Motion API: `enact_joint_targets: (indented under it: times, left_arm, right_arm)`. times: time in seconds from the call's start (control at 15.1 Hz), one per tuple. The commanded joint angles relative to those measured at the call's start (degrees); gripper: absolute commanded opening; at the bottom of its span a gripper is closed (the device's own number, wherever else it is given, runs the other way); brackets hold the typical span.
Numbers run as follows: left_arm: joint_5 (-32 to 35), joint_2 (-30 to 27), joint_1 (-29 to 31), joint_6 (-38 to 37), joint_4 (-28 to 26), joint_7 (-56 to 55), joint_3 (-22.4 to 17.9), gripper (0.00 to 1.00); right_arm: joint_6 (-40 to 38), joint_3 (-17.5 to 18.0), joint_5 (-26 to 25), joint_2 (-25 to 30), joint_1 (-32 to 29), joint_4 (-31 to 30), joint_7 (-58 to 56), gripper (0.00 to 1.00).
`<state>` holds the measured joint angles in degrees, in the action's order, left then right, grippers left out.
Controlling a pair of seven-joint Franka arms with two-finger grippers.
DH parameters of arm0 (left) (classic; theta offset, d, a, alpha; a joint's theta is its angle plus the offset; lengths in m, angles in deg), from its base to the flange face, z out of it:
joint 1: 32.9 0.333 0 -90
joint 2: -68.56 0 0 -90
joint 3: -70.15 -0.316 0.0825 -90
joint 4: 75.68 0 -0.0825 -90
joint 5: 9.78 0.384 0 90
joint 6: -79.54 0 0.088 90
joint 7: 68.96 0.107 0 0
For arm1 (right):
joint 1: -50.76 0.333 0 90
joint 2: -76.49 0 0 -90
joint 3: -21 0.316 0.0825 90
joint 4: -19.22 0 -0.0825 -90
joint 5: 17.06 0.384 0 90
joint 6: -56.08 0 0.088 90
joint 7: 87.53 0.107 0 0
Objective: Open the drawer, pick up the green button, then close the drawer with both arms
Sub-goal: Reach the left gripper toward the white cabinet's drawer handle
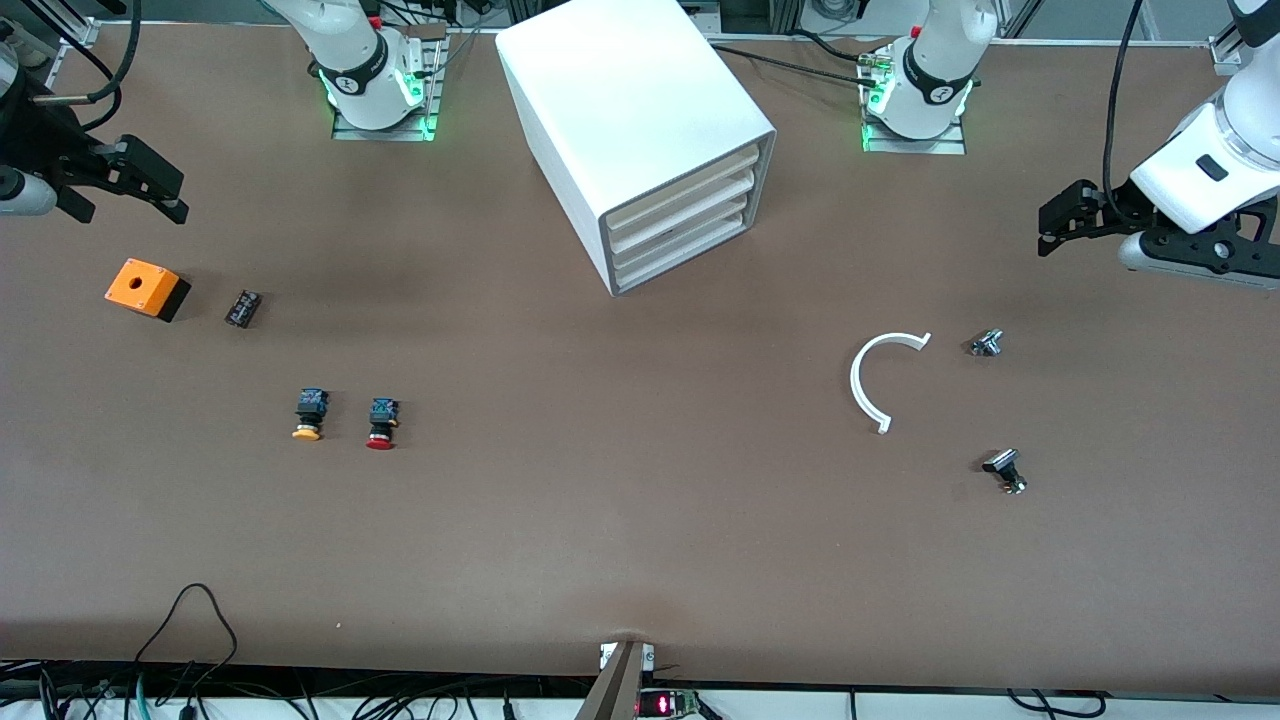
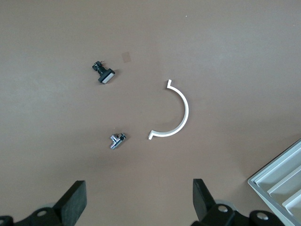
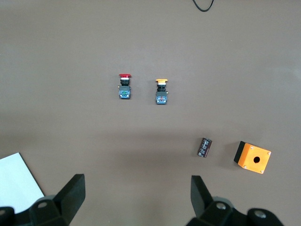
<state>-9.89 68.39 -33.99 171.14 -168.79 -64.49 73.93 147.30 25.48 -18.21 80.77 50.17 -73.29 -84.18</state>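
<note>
Jaws wide, empty, both at table ends; drawer (image 1: 690, 249) shut, front unobstructed.

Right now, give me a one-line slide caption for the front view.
Both arms wait with open jaws at the table ends, the white cabinet with all its drawers shut.

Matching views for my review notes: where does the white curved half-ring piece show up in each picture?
Front view: white curved half-ring piece on the brown table toward the left arm's end, beside two small metal parts.
Left wrist view: mid-picture.
Right wrist view: not in it.
Shared landmark: big white box cabinet, its corner.
</note>
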Motion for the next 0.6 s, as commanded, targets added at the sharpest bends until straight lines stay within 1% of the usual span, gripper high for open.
enact_joint_targets:
  times: [0.0,0.4,0.53]
  left_arm:
    - [1.3,1.0,-0.3,-1.2,2.1,0.7,0.1,0.99]
    - [0.7,1.0,-0.3,-1.2,2.1,0.4,0.1,0.99]
    - [0.8,1.2,-1.5,-1.6,2.4,0.4,1.0,0.99]
  right_arm:
    - [-1.4,-0.3,0.0,0.6,-0.3,0.0,-0.9,0.99]
    - [-1.7,-0.4,0.3,0.1,-0.3,0.1,-1.1,0.99]
    - [-1.7,-0.4,0.1,-0.1,-0.2,-0.4,-1.1,0.99]
